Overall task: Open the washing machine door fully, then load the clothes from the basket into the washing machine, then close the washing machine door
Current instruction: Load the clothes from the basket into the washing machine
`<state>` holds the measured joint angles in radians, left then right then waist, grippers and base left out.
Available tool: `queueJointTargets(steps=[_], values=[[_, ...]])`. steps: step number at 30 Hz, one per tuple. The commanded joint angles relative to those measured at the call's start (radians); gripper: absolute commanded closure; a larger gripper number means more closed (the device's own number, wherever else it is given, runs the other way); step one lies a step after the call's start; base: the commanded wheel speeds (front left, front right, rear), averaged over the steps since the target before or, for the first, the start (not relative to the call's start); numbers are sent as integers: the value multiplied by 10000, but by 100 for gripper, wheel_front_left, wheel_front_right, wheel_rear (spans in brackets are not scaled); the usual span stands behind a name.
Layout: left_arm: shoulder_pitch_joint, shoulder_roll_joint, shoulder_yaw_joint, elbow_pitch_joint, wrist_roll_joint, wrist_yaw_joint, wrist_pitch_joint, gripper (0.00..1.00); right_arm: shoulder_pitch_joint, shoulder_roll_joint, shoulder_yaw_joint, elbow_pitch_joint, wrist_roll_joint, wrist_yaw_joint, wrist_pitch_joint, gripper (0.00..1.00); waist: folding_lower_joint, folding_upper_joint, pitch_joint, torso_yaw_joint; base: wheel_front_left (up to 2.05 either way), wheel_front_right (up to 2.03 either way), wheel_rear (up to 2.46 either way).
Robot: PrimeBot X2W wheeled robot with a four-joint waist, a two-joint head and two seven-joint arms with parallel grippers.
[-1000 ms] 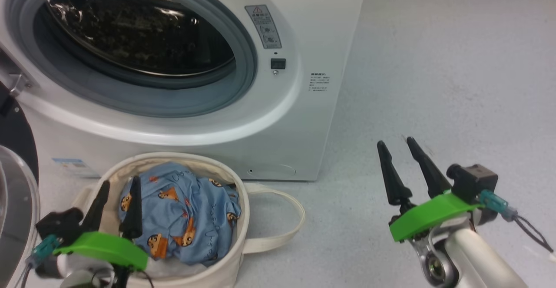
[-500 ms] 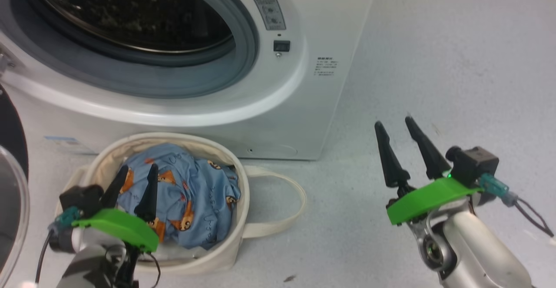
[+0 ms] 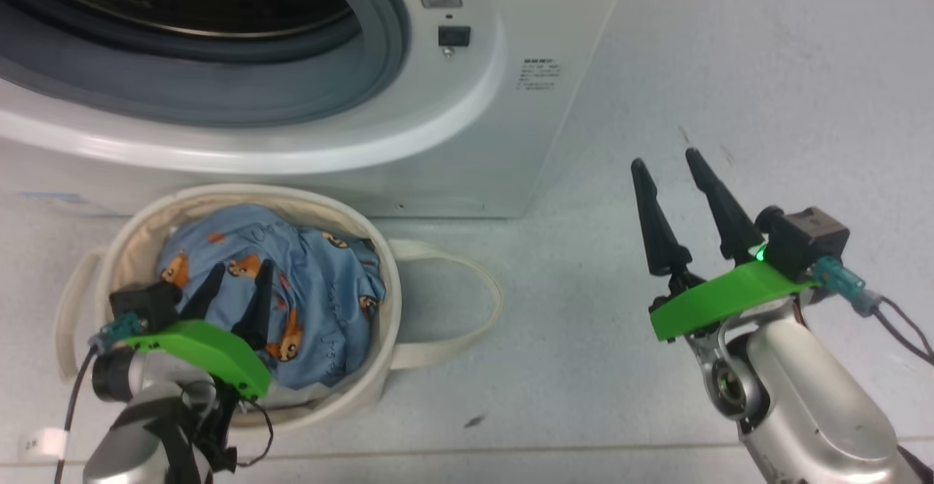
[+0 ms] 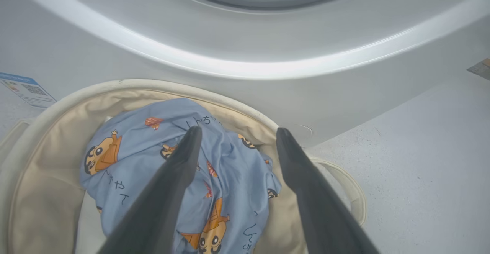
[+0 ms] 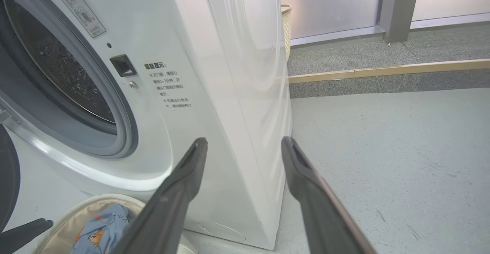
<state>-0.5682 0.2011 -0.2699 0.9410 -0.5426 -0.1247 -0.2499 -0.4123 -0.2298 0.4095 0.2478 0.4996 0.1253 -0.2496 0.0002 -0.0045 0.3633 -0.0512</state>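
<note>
- Washing machine (image 3: 467, 141): drum mouth (image 3: 182, 2) uncovered, at 10 o'clock in head view.
- Basket (image 3: 219, 193): on floor (image 3: 730, 68), at 6 o'clock of drum mouth, just beside machine front.
- Clothes (image 3: 314, 287): bunched inside basket.
- Left gripper (image 3: 241, 271): jaws fully open, empty, over clothes from 7 o'clock; contact unclear.
- Right gripper (image 3: 665, 158): jaws fully open, empty, at 3 o'clock of basket, well apart.

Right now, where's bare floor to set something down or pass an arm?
Free: the floor right of the washing machine, beyond the right gripper; also the strip between the loop handle of the basket and that gripper. Crowded: the basket sits close under the machine's front, holding the clothes, with the open left gripper over them.
</note>
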Motion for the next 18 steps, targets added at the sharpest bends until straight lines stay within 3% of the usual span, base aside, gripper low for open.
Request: queueJointTargets(steps=[1, 18], values=[[-369, 426, 132, 78, -211, -57, -118, 0, -162, 15, 54, -370, -72, 54, -122, 0, -2, 0, 336, -100, 0, 0, 0], [-1661, 582, -1034, 1966, -1653, -59, -109, 0, -734, -116, -155, -1103, -472, 54, 91, 0, -2, 0, 1921, -442, 0, 0, 0]])
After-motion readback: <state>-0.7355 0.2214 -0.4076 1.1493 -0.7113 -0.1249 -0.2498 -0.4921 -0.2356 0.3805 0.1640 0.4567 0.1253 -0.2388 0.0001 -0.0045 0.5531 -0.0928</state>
